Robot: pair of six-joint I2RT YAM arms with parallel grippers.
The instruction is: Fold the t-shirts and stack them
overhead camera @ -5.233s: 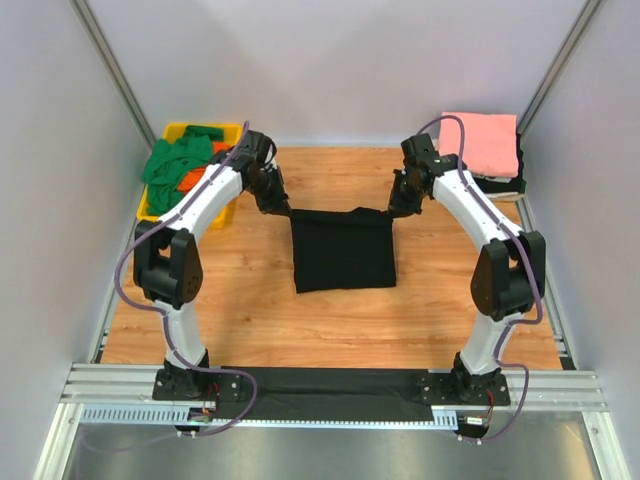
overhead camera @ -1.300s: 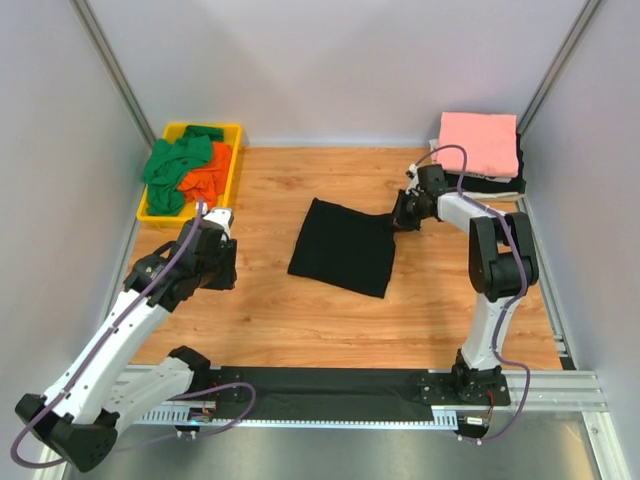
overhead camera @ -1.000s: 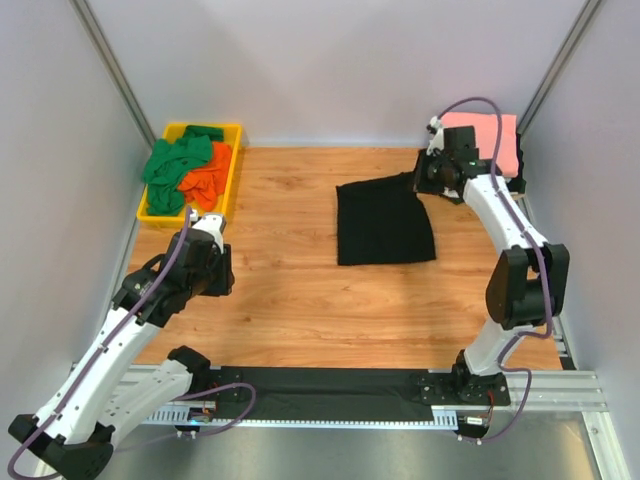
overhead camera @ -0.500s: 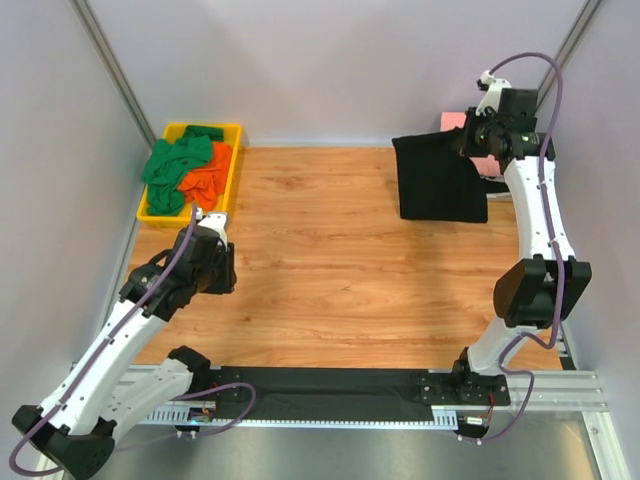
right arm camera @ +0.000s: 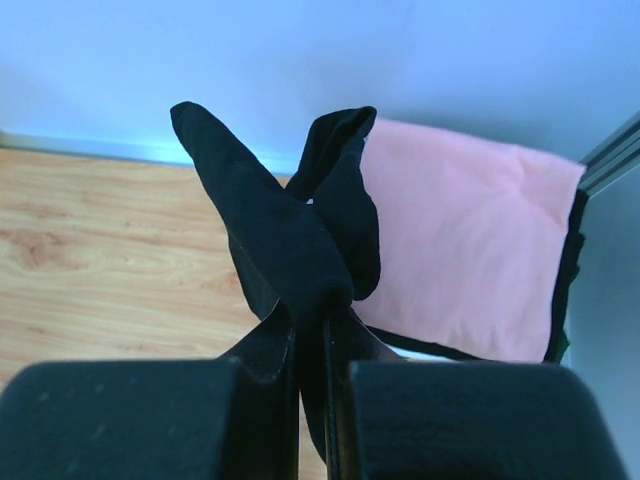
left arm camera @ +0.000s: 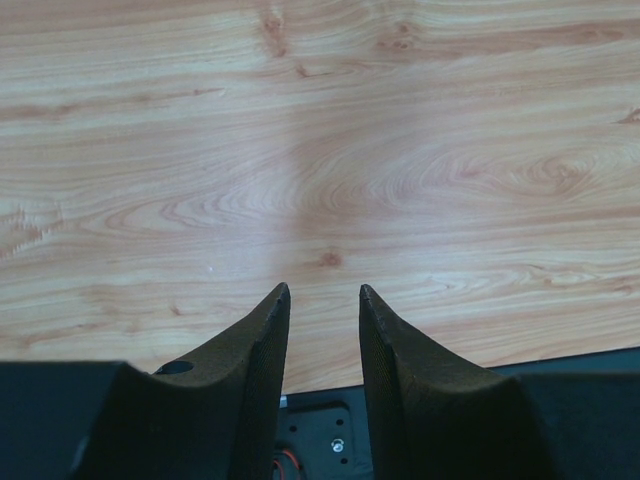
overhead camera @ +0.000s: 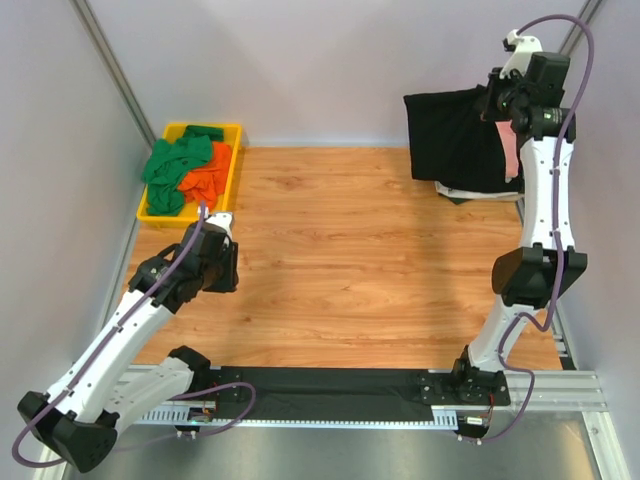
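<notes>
My right gripper (overhead camera: 497,103) is raised high at the back right and shut on the folded black t-shirt (overhead camera: 455,140), which hangs in the air over the stack. In the right wrist view the black cloth (right arm camera: 290,245) is pinched between my jaws above the folded pink t-shirt (right arm camera: 460,250) on top of the stack; the pink one is mostly hidden in the top view (overhead camera: 512,150). Green t-shirts (overhead camera: 175,160) and an orange one (overhead camera: 208,178) lie crumpled in the yellow tray (overhead camera: 226,128). My left gripper (left arm camera: 323,292) is open and empty, low over bare wood at the left.
The stack sits in the back right corner against the wall and a metal frame post (overhead camera: 575,30). The tray stands at the back left by the left wall. A black mat (overhead camera: 330,385) lies along the near edge between the arm bases.
My right gripper lifted the folded black t-shirt off the table and carried it back and right, up over the pink stack. My left arm drew back to the near left, then stayed nearly still.
</notes>
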